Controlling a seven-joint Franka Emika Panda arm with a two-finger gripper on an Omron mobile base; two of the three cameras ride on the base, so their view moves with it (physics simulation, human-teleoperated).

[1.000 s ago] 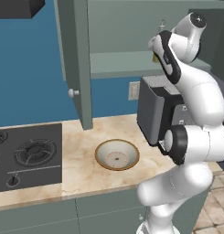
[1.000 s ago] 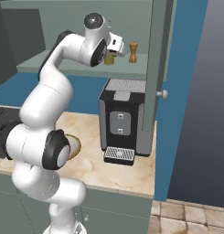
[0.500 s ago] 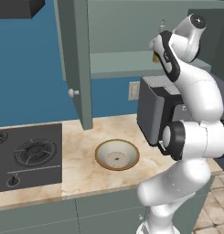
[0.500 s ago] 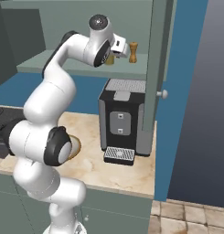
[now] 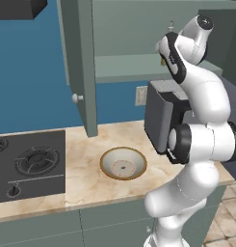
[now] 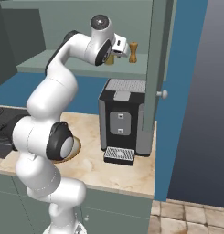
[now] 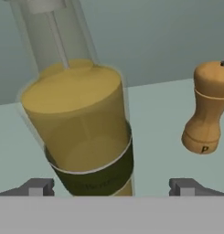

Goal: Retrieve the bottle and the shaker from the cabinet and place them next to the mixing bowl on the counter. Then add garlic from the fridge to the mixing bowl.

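The bottle (image 7: 81, 132) is clear with yellow liquid, a dark label and a pump top, and it stands on the cabinet shelf (image 7: 159, 114). It looms large and tilted in the hand view. My gripper (image 7: 113, 187) is open, with one fingertip on each side of the bottle's lower part and gaps to both. A wooden shaker (image 7: 207, 109) stands on the shelf just to its right. From the right base view, my gripper (image 6: 114, 50) reaches into the cabinet at the bottle (image 6: 109, 59), with the shaker (image 6: 133, 52) beside it. The mixing bowl (image 5: 123, 164) sits on the counter below.
A dark coffee machine (image 6: 122, 119) stands on the counter under the shelf, right of the bowl. Open cabinet doors (image 5: 81, 67) (image 6: 154, 68) hang on both sides of the shelf. The stove (image 5: 28, 164) lies at the counter's left end.
The hand has pushed farther into the cabinet toward the bottle and shaker. Its jaws have stayed open.
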